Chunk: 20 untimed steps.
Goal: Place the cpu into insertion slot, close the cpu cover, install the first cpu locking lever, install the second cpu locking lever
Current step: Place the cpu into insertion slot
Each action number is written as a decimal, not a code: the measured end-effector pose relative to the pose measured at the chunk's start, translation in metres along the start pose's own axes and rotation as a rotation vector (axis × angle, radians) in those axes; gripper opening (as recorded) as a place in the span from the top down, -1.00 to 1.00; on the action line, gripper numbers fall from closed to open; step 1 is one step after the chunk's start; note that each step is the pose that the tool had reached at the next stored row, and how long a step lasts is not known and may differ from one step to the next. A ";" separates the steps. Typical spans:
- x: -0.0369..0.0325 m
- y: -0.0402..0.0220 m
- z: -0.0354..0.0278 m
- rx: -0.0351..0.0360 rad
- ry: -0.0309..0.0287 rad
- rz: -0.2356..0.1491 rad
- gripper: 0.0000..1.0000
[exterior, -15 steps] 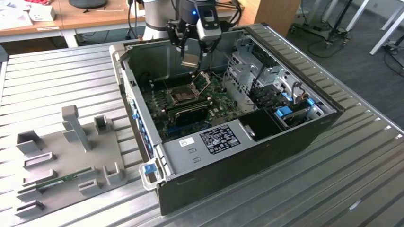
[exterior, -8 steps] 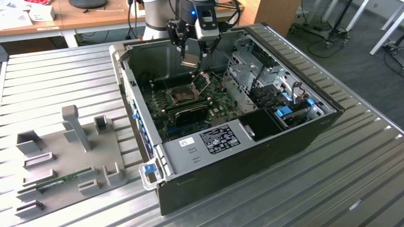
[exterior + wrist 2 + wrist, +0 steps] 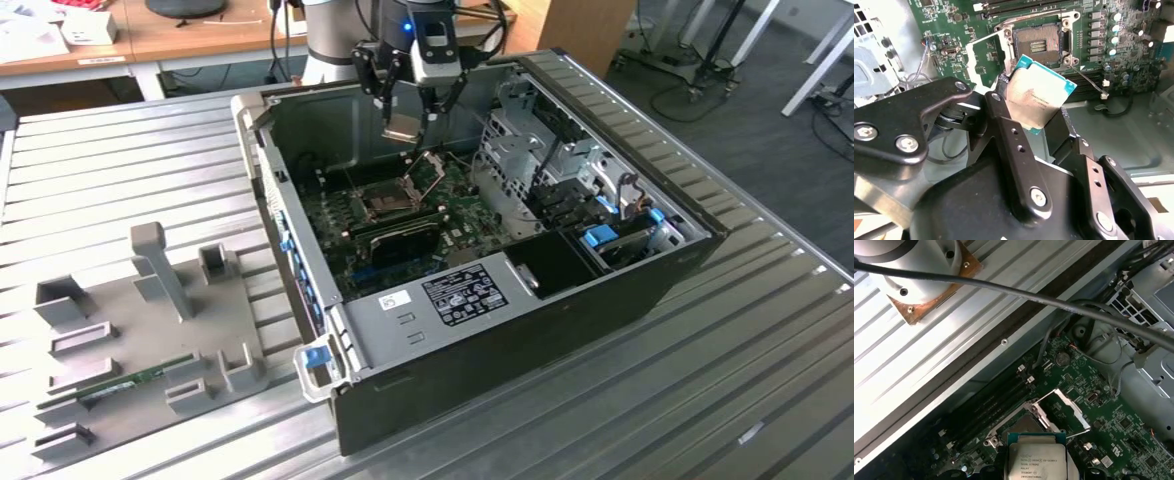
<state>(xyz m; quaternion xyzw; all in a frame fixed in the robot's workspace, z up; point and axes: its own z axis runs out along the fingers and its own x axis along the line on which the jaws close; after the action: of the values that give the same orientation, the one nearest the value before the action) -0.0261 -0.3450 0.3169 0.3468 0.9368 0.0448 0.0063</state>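
Exterior view: gripper (image 3: 407, 120) is hanging inside the open computer case (image 3: 507, 370), above the green board.
Grip: fingers (image 3: 1004, 125) are pinching the cpu (image 3: 1039, 95) by two opposite edges, metal face showing.
Slot from cpu: insertion slot (image 3: 1039, 42) is lying just beyond and below the chip — apart, not yet touching.
Cpu cover (image 3: 1072, 405): standing swung up beside the slot, leaving it open.
Second wrist view: showing the slot's dark centre bare; first wrist view is showing the chip's face squarely instead.
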 end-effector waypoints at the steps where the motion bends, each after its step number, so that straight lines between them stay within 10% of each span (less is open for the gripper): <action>1: 0.0000 0.0000 0.0000 -0.0002 -0.0010 0.011 -0.08; 20: 0.0000 0.0000 0.0001 -0.0008 -0.0038 0.042 -0.08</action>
<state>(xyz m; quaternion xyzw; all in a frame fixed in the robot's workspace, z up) -0.0261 -0.3450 0.3169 0.3667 0.9292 0.0447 0.0073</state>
